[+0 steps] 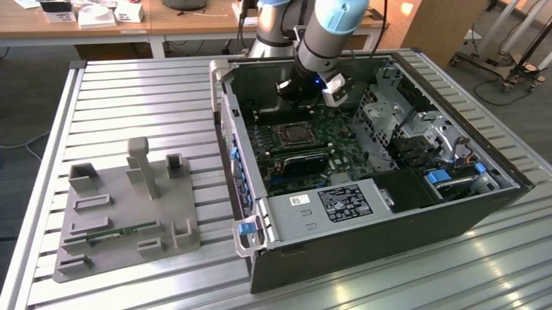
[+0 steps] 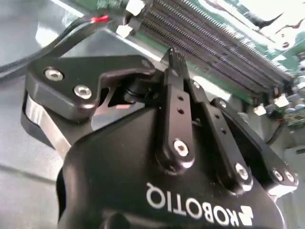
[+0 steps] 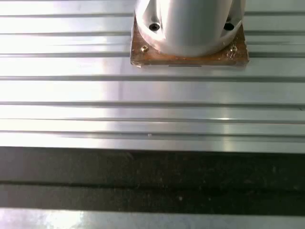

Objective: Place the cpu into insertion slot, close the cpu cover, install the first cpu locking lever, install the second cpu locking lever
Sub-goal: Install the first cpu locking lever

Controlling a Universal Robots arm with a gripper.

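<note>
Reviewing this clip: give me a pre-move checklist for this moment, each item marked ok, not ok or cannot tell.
1. The computer case is open, circuit board exposed: ok.
2. The pincer sits inside the case, beside the memory slots: ok.
3. The socket is unobstructed from above in the exterior view: ok.
4. The chip is seated in the socket: cannot tell.
5. The cover is shut over the socket: cannot tell.

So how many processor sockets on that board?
1. The socket sits centrally on the circuit board in the open computer case; the arm covers part of the board.
</note>
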